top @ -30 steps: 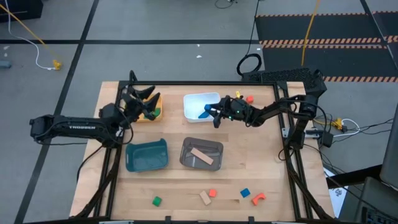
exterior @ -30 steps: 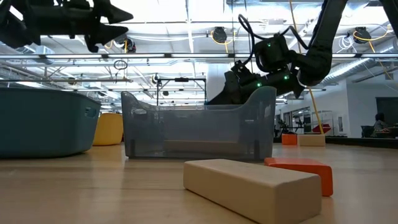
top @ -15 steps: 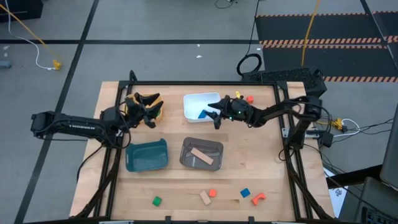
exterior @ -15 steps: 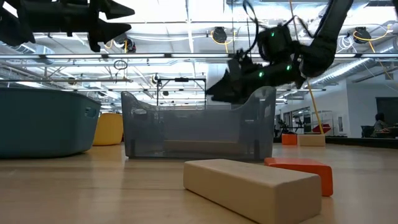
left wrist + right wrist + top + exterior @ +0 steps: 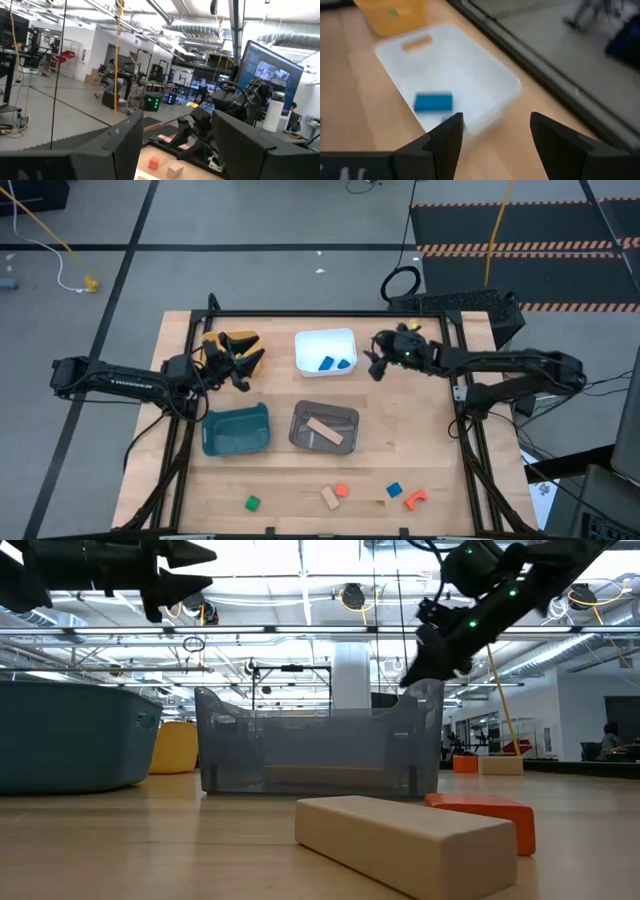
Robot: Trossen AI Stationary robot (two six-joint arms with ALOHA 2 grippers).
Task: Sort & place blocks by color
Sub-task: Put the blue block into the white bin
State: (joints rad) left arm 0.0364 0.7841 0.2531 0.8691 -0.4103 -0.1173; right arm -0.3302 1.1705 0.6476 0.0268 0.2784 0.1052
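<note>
Our right fingers (image 5: pixel 374 366) stand wide and empty just beside the white bin (image 5: pixel 345 335), where two blue blocks (image 5: pixel 336 363) lie ahead of them. The left fingers (image 5: pixel 240 366), also wide and empty, hover over the yellow bin (image 5: pixel 212 339). Several of the remaining blocks (image 5: pixel 340 491) lie close together on the tabletop (image 5: pixel 430 440), and we judge a long reach could clip the grey bin (image 5: pixel 297 425) between.

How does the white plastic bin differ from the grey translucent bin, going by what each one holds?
The white plastic bin holds two blue blocks; the grey translucent bin holds one tan wooden bar. The white bin sits at the table's far edge, while the grey bin sits nearer the middle. Both are open-topped, rectangular and upright.
</note>
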